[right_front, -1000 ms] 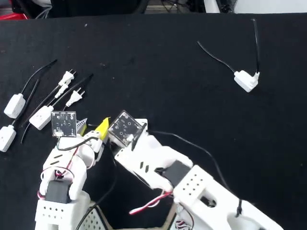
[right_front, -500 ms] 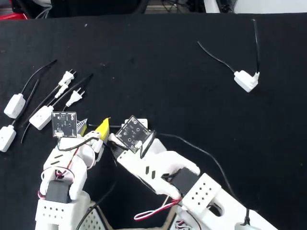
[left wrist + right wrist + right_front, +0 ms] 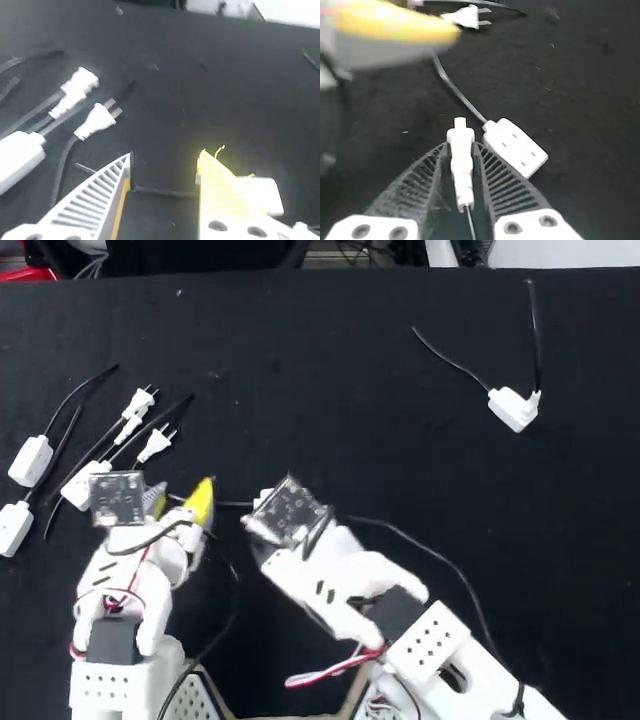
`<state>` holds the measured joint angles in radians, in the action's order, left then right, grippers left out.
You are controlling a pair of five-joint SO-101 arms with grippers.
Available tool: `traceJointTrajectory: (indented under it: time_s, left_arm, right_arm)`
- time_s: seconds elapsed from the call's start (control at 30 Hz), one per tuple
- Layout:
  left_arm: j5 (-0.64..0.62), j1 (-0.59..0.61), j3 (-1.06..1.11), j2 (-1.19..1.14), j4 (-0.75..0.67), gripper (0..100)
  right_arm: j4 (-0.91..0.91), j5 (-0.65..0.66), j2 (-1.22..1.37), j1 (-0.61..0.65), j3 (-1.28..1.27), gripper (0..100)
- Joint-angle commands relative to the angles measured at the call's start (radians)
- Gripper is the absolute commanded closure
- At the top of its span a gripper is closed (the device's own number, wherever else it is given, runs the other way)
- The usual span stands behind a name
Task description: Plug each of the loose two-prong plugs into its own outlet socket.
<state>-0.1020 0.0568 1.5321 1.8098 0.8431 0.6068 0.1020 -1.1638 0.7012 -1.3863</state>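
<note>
My right gripper [image 3: 460, 146] is shut on a white two-prong plug [image 3: 460, 155], prongs pointing away from the wrist. A white outlet socket [image 3: 516, 145] with a black cord lies just beside the prong tips, apart from them. My left gripper [image 3: 162, 159] stands open low over the black table, with a grey finger and a yellow finger [image 3: 198, 502]. Beyond it lie two loose white plugs [image 3: 96, 119] [image 3: 79, 83] and a white socket [image 3: 17, 156]. The high view has the plugs [image 3: 155, 443] [image 3: 140, 400] at the left with sockets [image 3: 85, 483] [image 3: 30, 460] [image 3: 14, 526].
Another white socket [image 3: 513, 408] with a long black cord lies far off at the back right. Black cords run between the plugs and sockets on the left. The two arms stand close together at the table's front edge [image 3: 250, 710].
The right arm has shifted to the right with the plug in its gripper. The left arm has swung slightly left, towards the loose plugs.
</note>
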Motion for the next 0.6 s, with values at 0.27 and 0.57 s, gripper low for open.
traceJointTrajectory:
  time_s: [0.27,0.57]
  left_arm:
    - [0.055,0.062,-0.076,-0.101,-0.009,78]
    - [0.06,0.056,-0.237,-0.52,-0.083,78]
  right_arm:
    - [0.109,-0.066,0.015,-0.167,0.168,98.8]
    - [0.161,-0.071,0.398,-0.195,0.363,98.8]
